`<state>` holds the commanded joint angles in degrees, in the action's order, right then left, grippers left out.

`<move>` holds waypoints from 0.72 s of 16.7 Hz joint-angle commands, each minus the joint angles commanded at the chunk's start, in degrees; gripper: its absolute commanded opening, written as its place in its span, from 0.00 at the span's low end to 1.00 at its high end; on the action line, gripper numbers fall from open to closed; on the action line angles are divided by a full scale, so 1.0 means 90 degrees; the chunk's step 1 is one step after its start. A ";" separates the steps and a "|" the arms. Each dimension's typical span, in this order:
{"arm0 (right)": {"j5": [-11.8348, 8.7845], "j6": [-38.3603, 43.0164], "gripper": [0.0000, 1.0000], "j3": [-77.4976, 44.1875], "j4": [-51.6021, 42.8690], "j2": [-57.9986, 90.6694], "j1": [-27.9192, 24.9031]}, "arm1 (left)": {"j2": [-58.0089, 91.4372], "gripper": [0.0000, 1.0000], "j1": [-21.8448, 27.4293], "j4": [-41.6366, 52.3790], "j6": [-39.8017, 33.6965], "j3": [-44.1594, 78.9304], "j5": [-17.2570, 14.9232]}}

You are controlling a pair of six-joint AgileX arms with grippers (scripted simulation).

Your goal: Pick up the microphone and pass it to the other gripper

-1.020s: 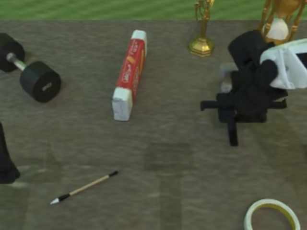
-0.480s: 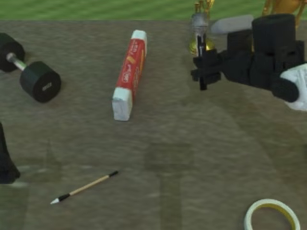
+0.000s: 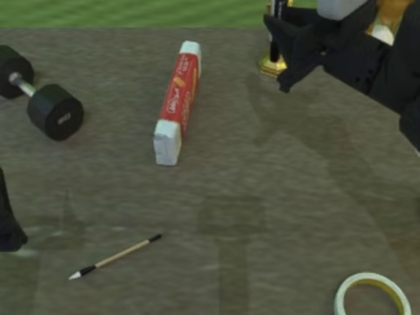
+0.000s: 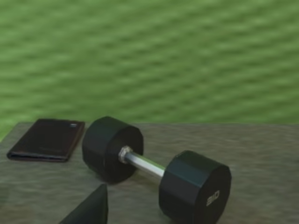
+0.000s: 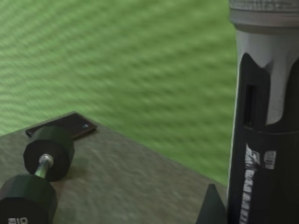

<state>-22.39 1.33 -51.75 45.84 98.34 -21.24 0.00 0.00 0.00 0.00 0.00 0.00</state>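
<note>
Grey-brown table [image 3: 262, 197]: dumbbell [image 3: 41, 93], red-and-white box [image 3: 178, 102], pencil-like stick [image 3: 115, 256], tape ring [image 3: 371, 295].

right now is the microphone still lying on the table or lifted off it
Lifted: the right gripper holds the microphone upright, clear of the table.

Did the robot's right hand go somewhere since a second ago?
Yes. In the top view the right hand, holding the microphone, has gone toward the table's far edge, over the gold trophy. The left hand stays parked.
</note>
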 joint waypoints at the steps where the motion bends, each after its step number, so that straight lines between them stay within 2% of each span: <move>1: -0.0030 -0.0031 0.00 0.0026 0.0082 -0.0049 0.0003 | 0.0000 1.00 0.0000 0.0000 0.0000 0.0000 0.0000; 6: -0.0028 -0.0021 0.00 0.0002 0.0086 -0.0038 -0.0026 | 0.0000 1.00 0.0000 0.0000 0.0000 0.0000 0.0000; 8: 0.0057 -0.0014 0.00 0.0035 0.0059 -0.0107 -0.0128 | 0.0000 1.00 0.0000 0.0000 0.0000 0.0000 0.0000; 10: 0.0344 0.0004 0.00 0.0130 -0.0018 -0.0331 -0.0425 | 0.0000 1.00 0.0000 0.0000 0.0000 0.0000 0.0000; 12: 0.0727 0.0030 0.00 0.0264 -0.0126 -0.0631 -0.0821 | 0.0000 1.00 0.0000 0.0000 0.0000 0.0000 0.0000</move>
<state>-15.85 1.60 -49.38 44.71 92.67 -28.63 0.00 0.00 0.00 0.00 0.00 0.00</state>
